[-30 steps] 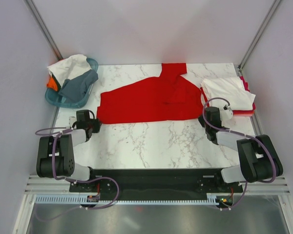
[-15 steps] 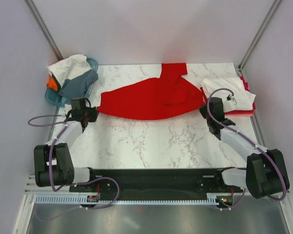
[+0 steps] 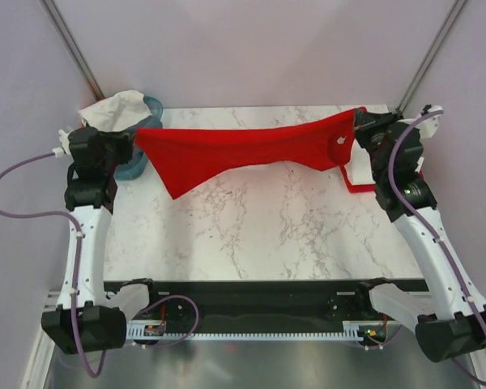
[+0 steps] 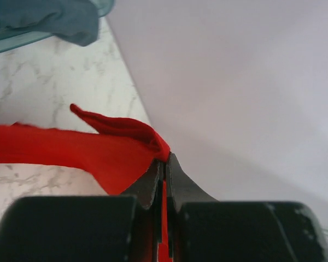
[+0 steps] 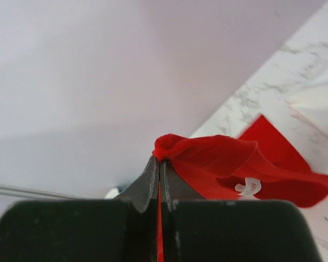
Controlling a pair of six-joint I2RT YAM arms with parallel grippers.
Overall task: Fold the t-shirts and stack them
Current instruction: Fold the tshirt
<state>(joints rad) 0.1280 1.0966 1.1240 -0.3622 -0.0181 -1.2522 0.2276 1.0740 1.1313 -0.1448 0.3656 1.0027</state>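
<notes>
Red t-shirt (image 3: 243, 150) hung stretched above the table's (image 3: 259, 243) far edge, its long axis running from the far-left corner to the far-right corner, so each arm had one end. The left gripper (image 3: 135, 138) and the right gripper (image 3: 358, 123) were both clamped tight on the cloth, which sagged lowest near the left.

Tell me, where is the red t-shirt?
In the top view the red t-shirt is held up, stretched across the far side of the table between the left gripper and the right gripper, with the teal basket at its left end.
</notes>
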